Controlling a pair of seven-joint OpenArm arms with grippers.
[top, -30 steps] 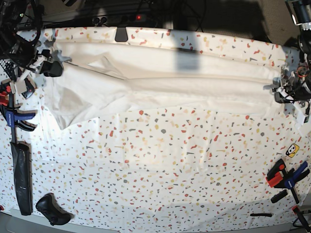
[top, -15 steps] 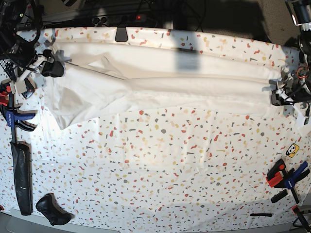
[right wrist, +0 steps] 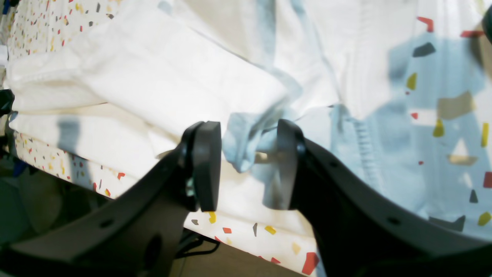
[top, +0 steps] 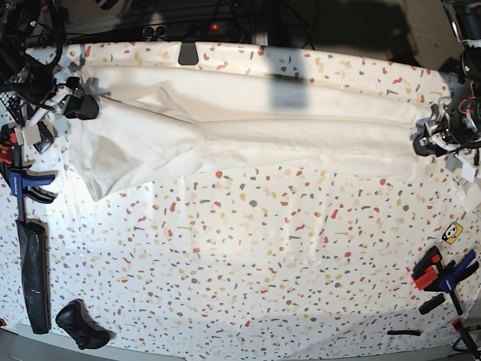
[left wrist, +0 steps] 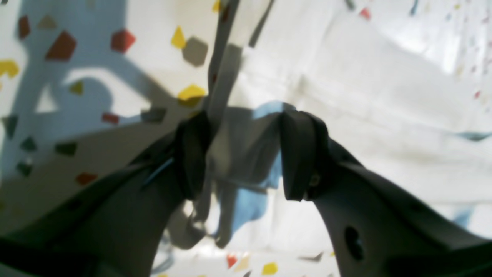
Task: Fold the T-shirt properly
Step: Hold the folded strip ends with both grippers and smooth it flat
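Note:
The white T-shirt [top: 263,120] lies in a long folded band across the far part of the speckled table [top: 263,256]. One sleeve and a corner spread toward the near left. My left gripper [top: 425,141] is at the shirt's right end. In the left wrist view it [left wrist: 246,154] is open, low over shaded cloth [left wrist: 365,96]. My right gripper [top: 81,105] is at the shirt's far left end. In the right wrist view it [right wrist: 248,165] is open, with a small bunched fold of the shirt [right wrist: 153,77] between its pads.
Blue and orange clamps stand at the left edge [top: 22,180] and the near right [top: 443,274]. A long black bar [top: 34,274] and a black lump [top: 79,323] lie at the near left. A yellow sticker [top: 452,232] is at the right.
My left gripper has shifted a little inward, toward the shirt's right end. My right gripper has barely moved. The shirt lies about as before.

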